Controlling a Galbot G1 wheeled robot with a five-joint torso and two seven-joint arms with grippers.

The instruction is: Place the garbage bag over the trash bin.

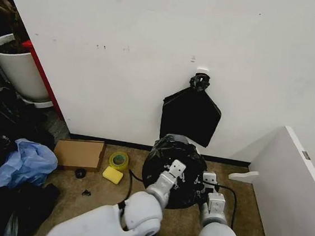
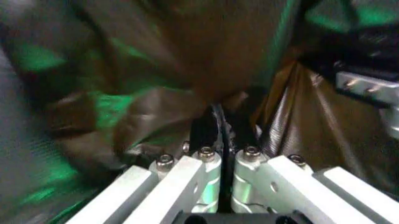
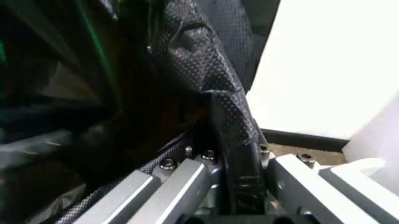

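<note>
My left gripper is pressed almost together with a thin fold of the glossy black wrinkled plastic garbage bag pinched between the pads. My right gripper does the same: a dimpled black strip of that film runs straight down between its fingers, so it is clamped on the bag too.

From the head camera, both wrists sit on the near side of the black mound, left arm on its near-left flank, right arm on its near-right, roughly level with each other. The bag lies just beyond and between them, draped over what I take to be the round trash bin standing on the brown floor against the white wall; I cannot see any of the bin's cream plastic. The bundle stands upright, so its long axis is vertical, and the relation that matters is that the film lies ahead of and below both claws. Neither arm is clearly nearer.

The wrist cameras give me the pinch itself, which the head camera hides behind the wrists. The head camera alone gives the layout: a flat matte-black bundle hanging on the wall just behind, and a white board close on the right.
</note>
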